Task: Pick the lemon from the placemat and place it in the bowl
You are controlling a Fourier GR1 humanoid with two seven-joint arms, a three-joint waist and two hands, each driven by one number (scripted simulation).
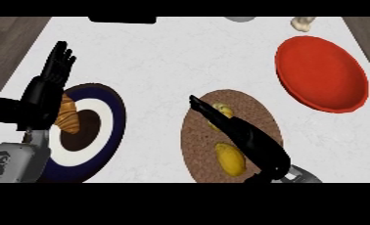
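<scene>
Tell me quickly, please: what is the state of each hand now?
Left hand: open, fingers up, resting at the view's left, holding nothing.
Right hand: open, fingers straight over the placemat, holding nothing.

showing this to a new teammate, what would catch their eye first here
The big red bowl at the counter's far right stands out most, nothing in it. Mid-counter, the right robot hand stretches open across a round brown placemat, a yellow lemon lying on the mat beside it. At left, a croissant sits on a navy-and-white plate by the resting left robot hand.
</scene>
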